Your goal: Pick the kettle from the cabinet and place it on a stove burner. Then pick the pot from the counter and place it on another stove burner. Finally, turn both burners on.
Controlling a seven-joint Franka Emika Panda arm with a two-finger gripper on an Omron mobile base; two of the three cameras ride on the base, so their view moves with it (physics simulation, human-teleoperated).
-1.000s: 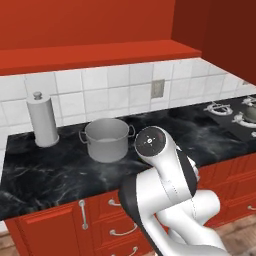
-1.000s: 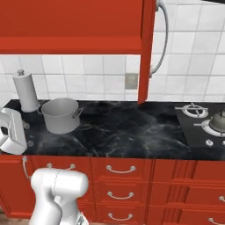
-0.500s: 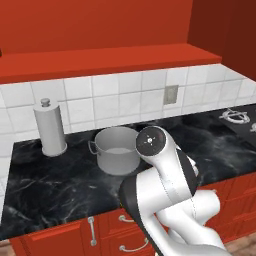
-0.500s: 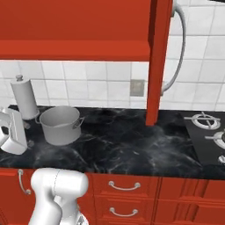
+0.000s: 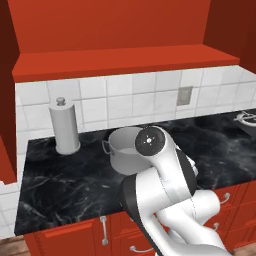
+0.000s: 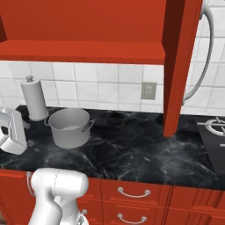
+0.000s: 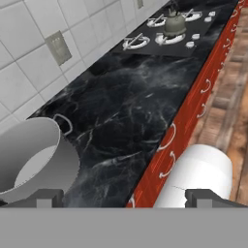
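Now | hand [image 7: 124, 196]: fingers apart, holding nothing | pot [image 5: 126, 150]: on counter [image 5: 60, 175]; kettle [image 7: 174, 23]: on burner

The wide grey cylindrical pot [image 6: 69, 127] looks like matt brushed metal on the glossy, white-veined black marble tabletop [image 6: 132, 149].

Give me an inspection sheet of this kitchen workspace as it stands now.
Surface: black veined counter, dry, unbroken.
Job's things: pot upright on the counter, not yet moved; kettle already on a burner of the cooktop.
Clutter: pale knob-topped cylinder against the tiles.
Hand: open, holding nothing, beside the pot.
Cables: nothing seen.
Surroundings: red wall cabinet, open door, wall outlet.
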